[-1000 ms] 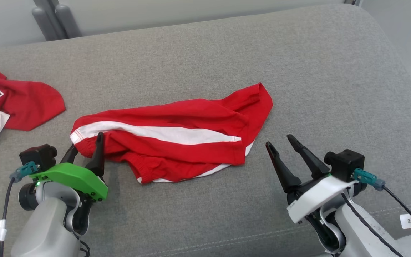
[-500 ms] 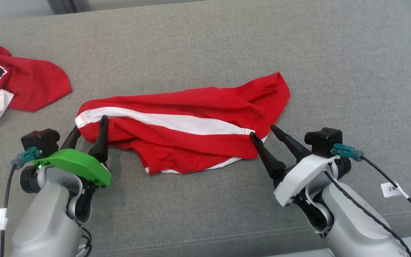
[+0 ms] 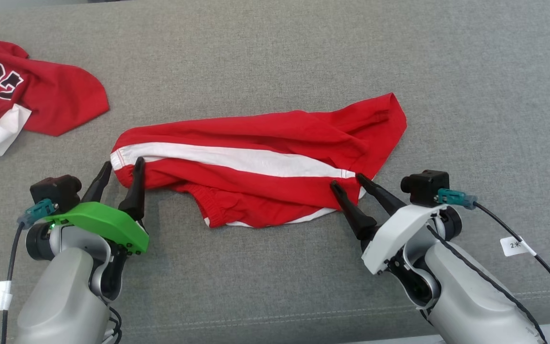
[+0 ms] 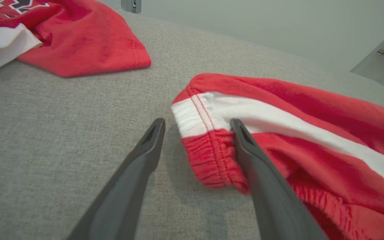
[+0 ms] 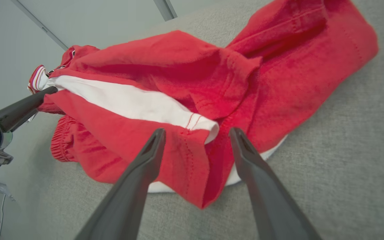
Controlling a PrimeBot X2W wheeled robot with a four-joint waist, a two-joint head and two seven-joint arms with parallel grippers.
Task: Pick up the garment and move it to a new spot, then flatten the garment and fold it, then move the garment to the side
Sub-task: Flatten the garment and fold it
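Your shorts (image 3: 265, 162) lie crumpled mid-couch (image 3: 303, 57), and their lower layers are hidden under the top fold. The left gripper (image 3: 123, 162) stands spread astride the waistband corner. The right gripper (image 3: 346, 179) is spread at the hem corner. Neither pinches cloth, and you can't tell whether the tips touch it. The jersey (image 3: 55, 95) is cut off by the frame, so only a final 3 of its number reads clearly. The cable tag (image 3: 515, 245) shows "2", the rest illegible.
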